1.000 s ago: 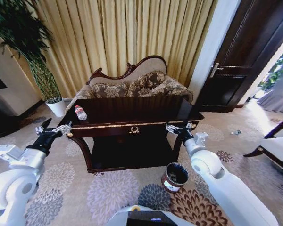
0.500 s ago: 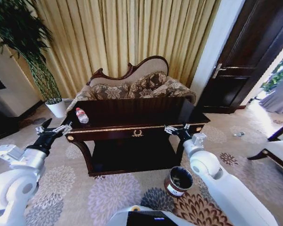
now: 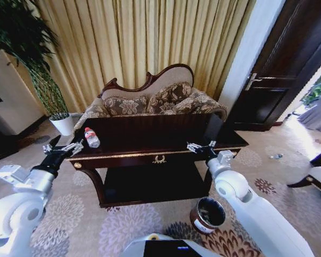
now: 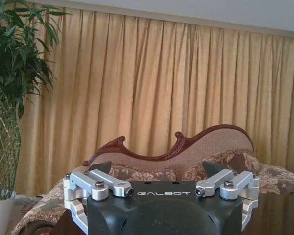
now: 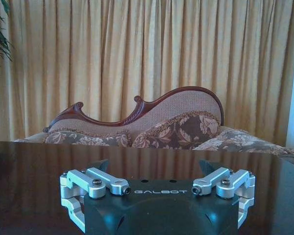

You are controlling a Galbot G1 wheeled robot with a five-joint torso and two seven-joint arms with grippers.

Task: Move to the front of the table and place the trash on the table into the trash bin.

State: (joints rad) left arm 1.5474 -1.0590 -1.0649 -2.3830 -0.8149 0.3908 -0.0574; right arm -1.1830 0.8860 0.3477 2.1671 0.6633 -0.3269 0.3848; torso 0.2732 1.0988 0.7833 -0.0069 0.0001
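Note:
The dark glossy table point(image 3: 150, 135) with gold trim stands ahead in the head view, its top also spreading under my right gripper point(image 5: 154, 165) as a reflecting surface point(image 5: 34, 161). A clear plastic bottle with a red cap point(image 3: 91, 137) lies near the table's left end. The dark brown trash bin point(image 3: 208, 214) sits on the carpet by the table's right front leg. My left gripper point(image 3: 61, 149) hovers open just off the table's left front corner, close to the bottle. My right gripper point(image 3: 199, 147) is open at the front edge on the right side. The left gripper point(image 4: 157, 169) holds nothing.
A floral sofa point(image 3: 155, 99) with a carved wooden frame stands right behind the table, before gold curtains. A potted plant point(image 3: 59, 115) is at the left, a dark door point(image 3: 289, 64) at the right. Patterned carpet lies in front of the table.
The camera has moved closer and a little leftward, so the table looks larger and the trash bin has slid lower right in the picture. Both arms keep their pose, grippers open.

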